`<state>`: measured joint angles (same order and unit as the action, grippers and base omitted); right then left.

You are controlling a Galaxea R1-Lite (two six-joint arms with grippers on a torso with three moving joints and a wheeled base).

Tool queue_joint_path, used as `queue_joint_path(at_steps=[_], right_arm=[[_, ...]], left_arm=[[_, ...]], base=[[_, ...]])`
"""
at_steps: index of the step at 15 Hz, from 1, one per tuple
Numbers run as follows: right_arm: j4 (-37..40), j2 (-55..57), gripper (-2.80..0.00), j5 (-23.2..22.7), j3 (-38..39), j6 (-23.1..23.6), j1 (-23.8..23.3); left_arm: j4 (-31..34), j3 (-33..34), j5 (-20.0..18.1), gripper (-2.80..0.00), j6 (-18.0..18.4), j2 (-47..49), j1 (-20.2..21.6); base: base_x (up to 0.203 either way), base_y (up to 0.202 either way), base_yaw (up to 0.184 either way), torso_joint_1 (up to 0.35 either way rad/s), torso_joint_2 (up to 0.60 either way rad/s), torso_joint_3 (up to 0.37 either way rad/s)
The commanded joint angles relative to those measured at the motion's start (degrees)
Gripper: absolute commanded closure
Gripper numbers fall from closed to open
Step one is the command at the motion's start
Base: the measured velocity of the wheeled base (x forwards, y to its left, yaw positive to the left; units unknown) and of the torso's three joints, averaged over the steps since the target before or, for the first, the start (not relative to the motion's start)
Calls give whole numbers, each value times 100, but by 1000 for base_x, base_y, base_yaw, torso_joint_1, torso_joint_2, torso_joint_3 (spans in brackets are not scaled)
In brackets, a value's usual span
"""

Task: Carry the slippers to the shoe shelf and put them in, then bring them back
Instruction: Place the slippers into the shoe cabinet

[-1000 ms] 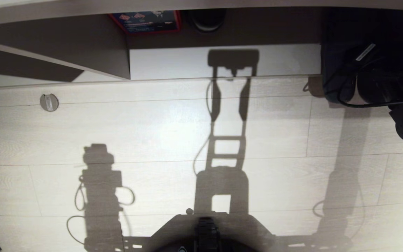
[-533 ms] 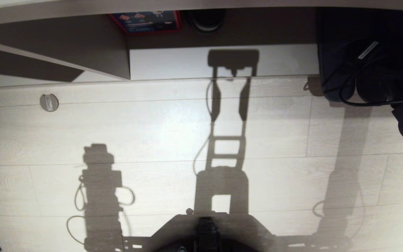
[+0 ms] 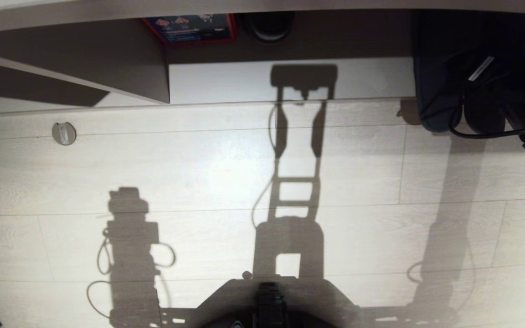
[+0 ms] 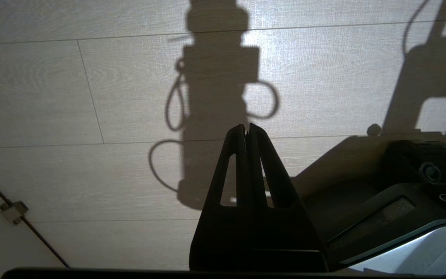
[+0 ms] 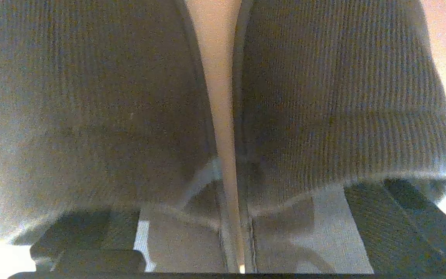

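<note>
— How much room is there on the pale wood-plank floor (image 3: pixel 198 173)?

— Plenty. The planks are bare through the middle, crossed only by the robot's shadows. Along the far edge runs the low light wood-grain shoe shelf (image 3: pixel 244 79), its pale base board meeting the floor in a straight lip, with a brown vertical divider panel (image 3: pixel 107 59) towards the left end. A red-and-blue printed box (image 3: pixel 192 27) and a round black object (image 3: pixel 269 23) sit deep at the shelf's back. A small round metal floor fitting (image 3: pixel 64 133) lies near the lip on the left.

— And the right gripper (image 5: pixel 230 240)?

— It's at the shelf's right end, its dark fingers (image 5: pixel 87 252) spread wide, one on each outer side of the pair, gripping nothing.

— Where are the dark grey-navy ribbed fabric slippers (image 5: pixel 316 100)?

— Side by side at that right end, across the lip of the base board, a narrow strip of pale surface between them. Their long axes run parallel, straight away from the gripper into the shelf, open heels nearest it.

— The left gripper (image 4: pixel 246 133)?

— Hanging over bare floor beside the black base, its black fingers pressed together, empty.
</note>
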<state>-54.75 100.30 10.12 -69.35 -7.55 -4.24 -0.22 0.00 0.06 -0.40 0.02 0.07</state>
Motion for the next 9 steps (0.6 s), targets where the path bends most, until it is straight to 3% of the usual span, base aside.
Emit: queue_joint_path(at_steps=[1,9], right_arm=[[72,-170,-280,0,73,-4,4],[566,-872,-280,-98,581,-33,35]], left_arm=[[-4,0,2,0,-4,-2,1],[-4,0,2,0,5,-2,1]], base=[[0,0,0,0,0,0],[0,0,0,0,0,0]])
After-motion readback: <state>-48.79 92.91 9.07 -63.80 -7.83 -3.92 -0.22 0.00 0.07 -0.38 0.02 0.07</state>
